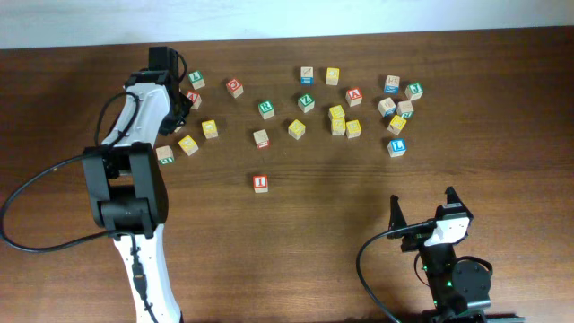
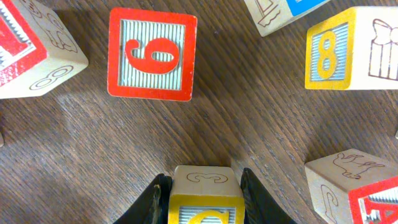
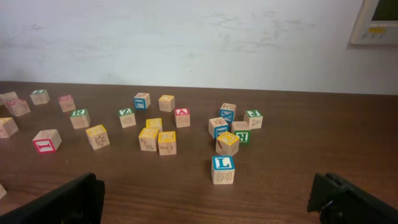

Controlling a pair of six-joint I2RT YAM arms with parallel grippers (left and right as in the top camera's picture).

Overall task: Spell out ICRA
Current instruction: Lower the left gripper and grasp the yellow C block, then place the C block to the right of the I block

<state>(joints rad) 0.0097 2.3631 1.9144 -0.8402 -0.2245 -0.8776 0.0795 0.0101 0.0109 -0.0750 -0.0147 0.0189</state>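
Note:
My left gripper (image 1: 177,103) is at the far left of the block scatter. In the left wrist view its two black fingers (image 2: 204,202) press both sides of a yellow C block (image 2: 205,196) that rests on the wood. This block is hidden under the gripper in the overhead view. A red I block (image 1: 260,182) sits alone in front of the scatter and also shows in the right wrist view (image 3: 46,141). A red A block (image 1: 353,94) lies at the back. My right gripper (image 1: 421,211) is open and empty near the front right (image 3: 208,205).
A red 6 block (image 2: 152,54) and a yellow 8 block (image 2: 348,48) lie just beyond the left fingers, with more blocks close on both sides. A blue L block (image 1: 396,146) is nearest my right gripper (image 3: 223,168). Several other blocks are scattered across the back.

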